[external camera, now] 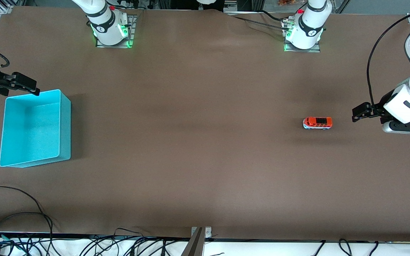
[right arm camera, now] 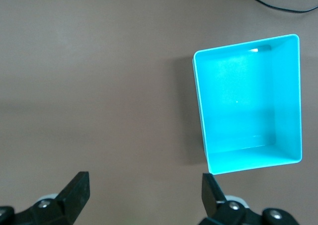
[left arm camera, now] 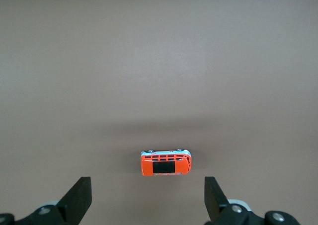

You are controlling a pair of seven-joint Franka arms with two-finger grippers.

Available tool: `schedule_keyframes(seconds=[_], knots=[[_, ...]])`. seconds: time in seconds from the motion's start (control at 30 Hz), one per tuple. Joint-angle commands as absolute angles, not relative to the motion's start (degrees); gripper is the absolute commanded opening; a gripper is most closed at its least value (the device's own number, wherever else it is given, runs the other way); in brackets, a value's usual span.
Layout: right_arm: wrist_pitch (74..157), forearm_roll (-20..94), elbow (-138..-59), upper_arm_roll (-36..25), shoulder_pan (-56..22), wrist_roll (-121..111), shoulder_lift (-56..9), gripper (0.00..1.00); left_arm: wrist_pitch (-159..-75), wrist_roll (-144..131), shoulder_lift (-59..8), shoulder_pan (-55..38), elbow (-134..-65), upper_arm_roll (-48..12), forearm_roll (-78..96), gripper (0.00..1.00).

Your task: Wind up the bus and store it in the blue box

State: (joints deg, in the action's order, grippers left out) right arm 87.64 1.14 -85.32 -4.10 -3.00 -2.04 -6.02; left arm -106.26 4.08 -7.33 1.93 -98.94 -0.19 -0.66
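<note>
Risk of nudging the small bus away on a misjudged approach.
Bus (external camera: pixel 317 123) sits toward the left arm's end, untouched; left gripper (external camera: pixel 358 114) spread beside it, right gripper (external camera: pixel 25 84) spread above the empty blue box (external camera: pixel 65 122).

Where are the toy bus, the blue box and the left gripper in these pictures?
bus (external camera: pixel 317 123), front view, on its orange roof.
blue box (external camera: pixel 65 121), front view, on the upright wall facing the table's middle.
left gripper (left arm camera: pixel 148 201), left wrist view, midway between its open fingertips, just short of the bus.
</note>
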Motion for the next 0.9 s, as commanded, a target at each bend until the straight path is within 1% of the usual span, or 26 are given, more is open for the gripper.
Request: schedule_keyframes(seconds=[0.0, 0.5, 0.87], knots=[[87.7, 0.7, -84.9, -4.0, -3.1, -1.6, -5.9, 1.0, -105.3, 3.6, -7.6, 2.5, -99.1, -0.4, -1.2, 1.0], [87.7, 0.8, -84.9, -4.0, -3.1, -1.5, -5.9, 1.0, -104.2, -25.6, -10.5, 2.2, -100.5, -0.4, -1.1, 1.0], [87.6, 0.9, -84.9, -3.9, -3.1, -1.5, -5.8, 1.0, -105.6, -48.6, -13.4, 2.3, -104.5, -0.4, -1.1, 1.0]])
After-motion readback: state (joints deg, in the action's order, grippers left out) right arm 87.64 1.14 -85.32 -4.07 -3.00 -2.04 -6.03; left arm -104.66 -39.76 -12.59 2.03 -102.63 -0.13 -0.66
